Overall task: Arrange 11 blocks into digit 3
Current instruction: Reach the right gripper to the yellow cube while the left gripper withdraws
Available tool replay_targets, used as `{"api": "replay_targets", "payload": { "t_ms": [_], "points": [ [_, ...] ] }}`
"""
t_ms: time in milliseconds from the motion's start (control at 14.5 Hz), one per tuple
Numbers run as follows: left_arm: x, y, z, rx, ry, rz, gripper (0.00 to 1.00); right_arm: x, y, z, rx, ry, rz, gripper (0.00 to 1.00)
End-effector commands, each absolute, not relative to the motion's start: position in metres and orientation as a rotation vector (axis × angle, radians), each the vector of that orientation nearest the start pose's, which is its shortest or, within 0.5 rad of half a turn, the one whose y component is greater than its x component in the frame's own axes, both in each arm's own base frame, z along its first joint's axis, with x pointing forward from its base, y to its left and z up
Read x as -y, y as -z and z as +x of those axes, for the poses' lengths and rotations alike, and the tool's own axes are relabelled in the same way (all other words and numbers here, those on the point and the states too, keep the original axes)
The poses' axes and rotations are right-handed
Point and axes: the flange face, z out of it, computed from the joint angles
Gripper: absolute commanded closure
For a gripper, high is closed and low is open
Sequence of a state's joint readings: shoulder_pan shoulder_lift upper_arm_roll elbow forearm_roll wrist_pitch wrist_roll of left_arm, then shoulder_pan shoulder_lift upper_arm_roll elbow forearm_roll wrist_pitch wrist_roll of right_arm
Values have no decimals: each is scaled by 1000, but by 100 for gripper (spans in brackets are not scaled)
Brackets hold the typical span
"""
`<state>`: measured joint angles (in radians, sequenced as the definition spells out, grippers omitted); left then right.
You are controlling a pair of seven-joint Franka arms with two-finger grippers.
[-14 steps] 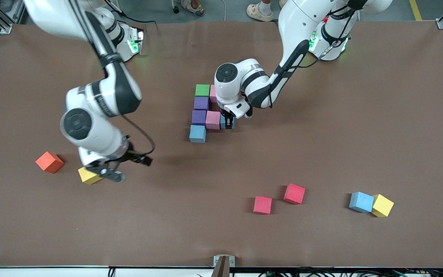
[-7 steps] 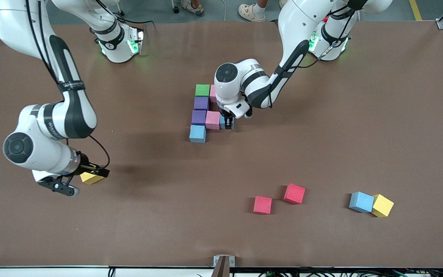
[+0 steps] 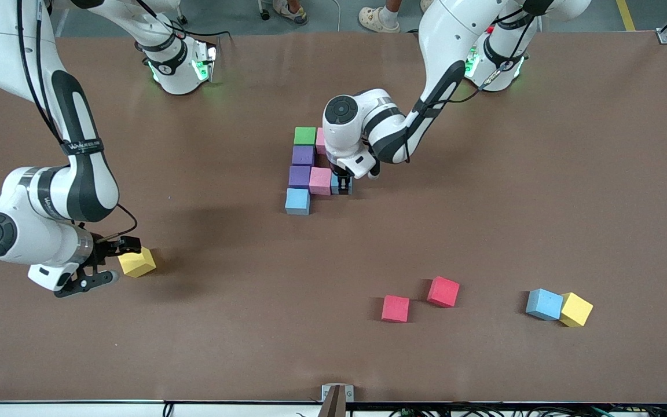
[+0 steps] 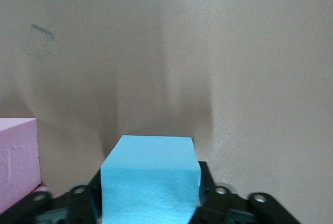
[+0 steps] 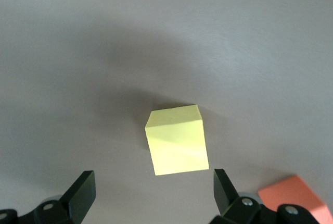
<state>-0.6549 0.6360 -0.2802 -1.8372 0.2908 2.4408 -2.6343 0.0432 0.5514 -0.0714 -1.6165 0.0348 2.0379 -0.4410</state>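
The partial figure stands mid-table: a green block [image 3: 305,135], two purple blocks [image 3: 303,155], a pink block [image 3: 320,180] and a light blue block [image 3: 297,201]. Another pink block [image 3: 321,141] is partly hidden by the left arm. My left gripper [image 3: 342,184] [image 4: 151,179] is opening around a light blue block [image 4: 151,156] that rests on the table beside the pink block [image 4: 18,156]. My right gripper [image 3: 116,260] [image 5: 153,187] hangs open, well above the table, by a yellow block [image 3: 136,262] [image 5: 177,140] that lies just ahead of its fingertips.
Nearer the front camera lie a pink block [image 3: 395,308], a red block [image 3: 443,291], and a light blue block [image 3: 543,304] touching a yellow block [image 3: 576,309]. An orange cube [image 5: 289,195] lies by the right gripper; the right arm hides it in the front view.
The right arm has swung toward its own end of the table, uncovering the yellow block and covering the orange cube. The left arm has stayed where it was.
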Motion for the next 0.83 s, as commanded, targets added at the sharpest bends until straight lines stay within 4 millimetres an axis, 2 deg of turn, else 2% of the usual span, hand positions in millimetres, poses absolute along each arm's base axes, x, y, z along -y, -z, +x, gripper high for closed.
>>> {"api": "replay_targets", "payload": {
  "t_ms": [0,207,345,483,621,759],
  "points": [
    [514,-210,396,2197,69,-2266,0,9,-281,671,822,-223,-2986,0],
    [509,-252,403,2197,120,-2276,0,14,-269,672,940,-230,-2948,0],
    [501,-277,414,2133,143,-2366,0,19,-261,673,996,-218,-2935,0],
    [468,-293,448,1978,183,-2459,0,20,-259,674,1017,-202,-2940,0],
    [421,-301,500,1835,192,-2561,0,27,-253,676,1007,-186,-2951,0],
    [363,-301,546,1691,208,-2634,0,33,-242,673,991,-194,-2953,0]
  ]
}}
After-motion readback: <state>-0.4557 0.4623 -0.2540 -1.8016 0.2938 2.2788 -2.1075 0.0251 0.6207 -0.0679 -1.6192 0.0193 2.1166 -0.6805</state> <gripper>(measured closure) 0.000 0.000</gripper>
